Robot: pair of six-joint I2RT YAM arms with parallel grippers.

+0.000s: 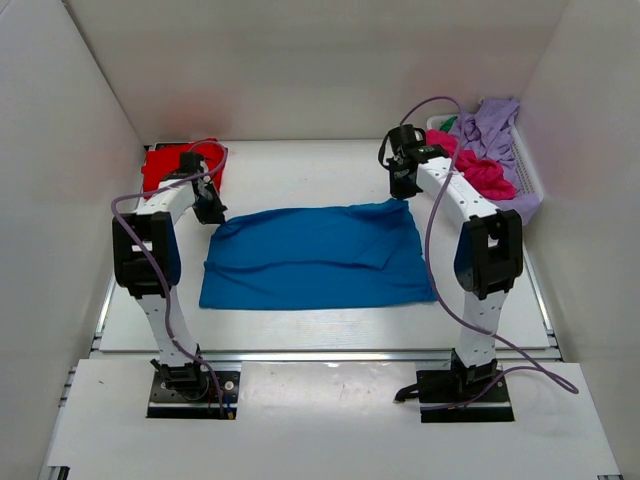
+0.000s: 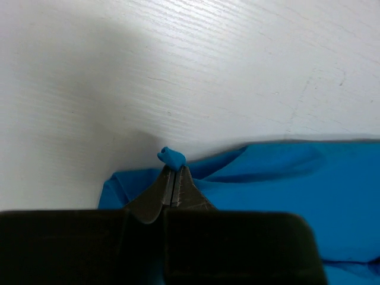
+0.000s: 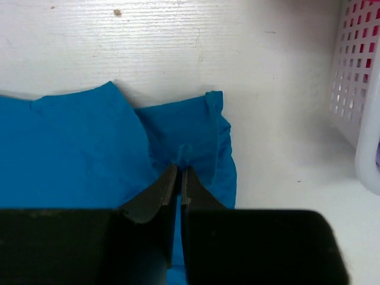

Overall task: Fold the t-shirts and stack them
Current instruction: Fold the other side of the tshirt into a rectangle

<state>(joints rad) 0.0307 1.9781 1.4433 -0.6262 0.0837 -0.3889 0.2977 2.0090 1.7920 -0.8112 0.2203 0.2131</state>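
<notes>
A bright blue t-shirt (image 1: 315, 258) lies spread across the middle of the table. My left gripper (image 1: 214, 213) is shut on its far left corner; the wrist view shows a small nub of blue cloth (image 2: 172, 158) pinched at the tips of the left gripper (image 2: 176, 169). My right gripper (image 1: 403, 190) is shut on the shirt's far right corner, and the wrist view shows cloth (image 3: 89, 148) bunched between the tips of the right gripper (image 3: 180, 168). A red t-shirt (image 1: 165, 165) lies at the far left. Magenta (image 1: 482, 168) and lilac (image 1: 490, 125) shirts sit in the basket.
A white slatted plastic basket (image 1: 530, 175) stands at the far right against the wall; its side shows in the right wrist view (image 3: 362, 89). White walls enclose the table on the left, back and right. Purple cables hang from both arms.
</notes>
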